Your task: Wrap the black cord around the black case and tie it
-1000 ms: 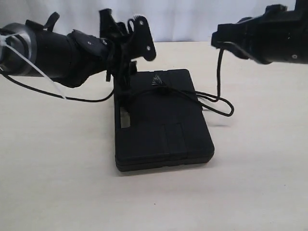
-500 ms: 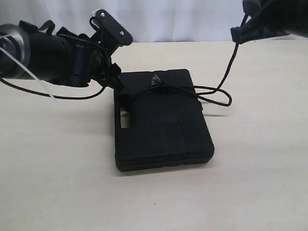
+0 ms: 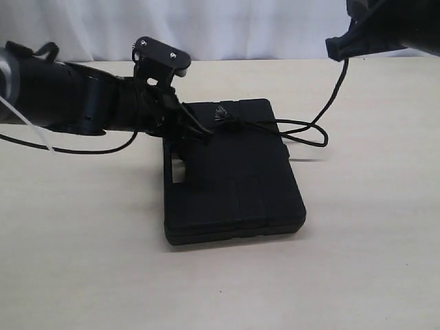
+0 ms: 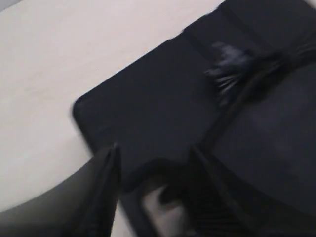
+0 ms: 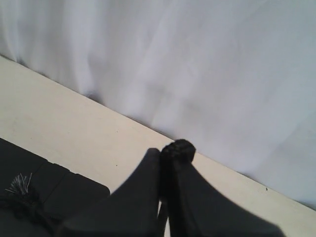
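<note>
The black case (image 3: 234, 179) lies flat on the table, its handle slot (image 3: 179, 170) on the left edge. The black cord (image 3: 258, 125) crosses the case's far part, and its frayed tuft (image 3: 221, 113) rests on the lid. From there the cord loops off the right edge (image 3: 320, 141) and rises to my right gripper (image 3: 339, 47), which is shut on it. In the right wrist view the cord's rounded end (image 5: 179, 148) sticks out of the right gripper (image 5: 168, 151). My left gripper (image 3: 187, 129) is low at the case's far left edge. It is open (image 4: 155, 163), its fingers (image 4: 106, 170) straddling the slot, with the tuft (image 4: 227, 76) beyond.
The beige table (image 3: 82, 240) ends at a white curtain (image 3: 261, 27) at the back. The left arm's thin smooth cable (image 3: 89, 150) droops onto the table at the left. Bare tabletop lies in front of the case and to its right.
My left gripper has come down from above the table to the case's far left edge. The right gripper rose up and to the right with the cord, then held still.
</note>
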Controlling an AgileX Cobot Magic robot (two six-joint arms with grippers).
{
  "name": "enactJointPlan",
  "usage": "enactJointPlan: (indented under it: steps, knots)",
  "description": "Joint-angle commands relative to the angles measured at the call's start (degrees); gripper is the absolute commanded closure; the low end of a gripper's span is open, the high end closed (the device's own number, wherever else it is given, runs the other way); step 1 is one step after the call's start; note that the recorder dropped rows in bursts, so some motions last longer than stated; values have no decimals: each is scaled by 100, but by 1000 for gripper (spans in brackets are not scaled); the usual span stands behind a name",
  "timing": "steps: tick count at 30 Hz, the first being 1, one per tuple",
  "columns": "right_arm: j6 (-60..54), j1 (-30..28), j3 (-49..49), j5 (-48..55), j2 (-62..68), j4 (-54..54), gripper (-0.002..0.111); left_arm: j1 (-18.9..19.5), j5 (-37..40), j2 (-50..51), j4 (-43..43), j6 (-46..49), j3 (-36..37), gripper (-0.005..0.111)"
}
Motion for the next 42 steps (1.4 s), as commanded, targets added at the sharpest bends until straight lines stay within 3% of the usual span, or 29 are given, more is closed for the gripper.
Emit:
enactJointPlan:
  steps: [1, 3, 4, 5, 7, 9, 14, 22, 35, 37, 41, 42]
  knots:
    - [-45, -10, -27, 0, 120, -18, 104, 741, 4300, -191, 1004, -1504, -215, 84]
    - [-45, -10, -27, 0, 131, -18, 104, 1061, 5440, -91, 3167, -2976, -684, 90]
    - [-45, -10, -27, 0, 141, -18, 104, 1128, 5504, -63, 3901, -3805, -838, 90]
    - [-45, -10, -27, 0, 141, -18, 104, 1197, 5246, -16, 4921, -4784, -996, 89]
    - [-45, -10, -27, 0, 141, -18, 104, 1268, 4138, 66, 6893, -7742, -1063, 89]
    - [-45, -10, -27, 0, 141, -18, 104, 1240, 3840, 247, 7828, -9182, -1063, 89]
    - [-45, -10, -27, 67, 141, -18, 104, 1065, 3526, 674, 7789, -9194, -1063, 89]
    - [-45, -10, -27, 97, 141, -18, 104, 1065, 3379, 823, 7417, -9371, -1063, 73]
    - [-45, -10, -27, 123, 141, -18, 104, 1060, 3232, 1271, 7208, -9219, -1063, 73]
    - [-45, -10, -27, 163, 141, -18, 104, 1060, 3097, 1295, 7222, -9208, -1063, 78]
    - [-45, -10, -27, 205, 141, -18, 104, 1072, 2915, 1298, 7174, -9219, -1067, 107]
    - [-45, -10, -27, 228, 141, -18, 104, 1087, 2915, 1273, 7185, -9219, -1093, 107]
